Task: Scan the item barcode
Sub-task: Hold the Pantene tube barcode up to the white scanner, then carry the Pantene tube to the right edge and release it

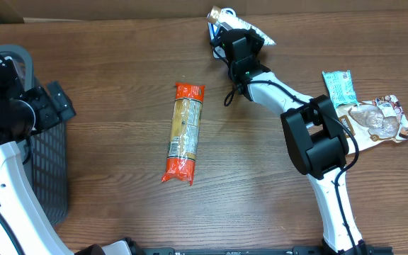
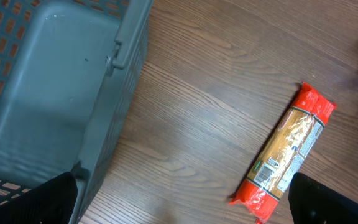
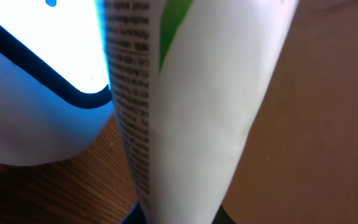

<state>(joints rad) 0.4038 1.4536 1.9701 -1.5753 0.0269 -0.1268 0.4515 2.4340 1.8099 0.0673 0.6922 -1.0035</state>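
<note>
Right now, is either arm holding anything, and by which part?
The right gripper is shut on the white tube, pinching one end of it beside the lit scanner; which end cannot be told. The left gripper is open and empty.

a brown wood-grain table (image 1: pixel 105 57) carries a grey mesh basket (image 1: pixel 48 163) at its left edge and a long pasta pack (image 1: pixel 184 132) with orange ends near the middle, lying lengthwise and well apart from the basket. at the right edge lie a teal packet (image 1: pixel 340 88) and a clear-fronted snack bag (image 1: pixel 377 120), touching at one corner. at the far edge a white device (image 3: pixel 30 124) with a lit face rests on the wood.
</note>
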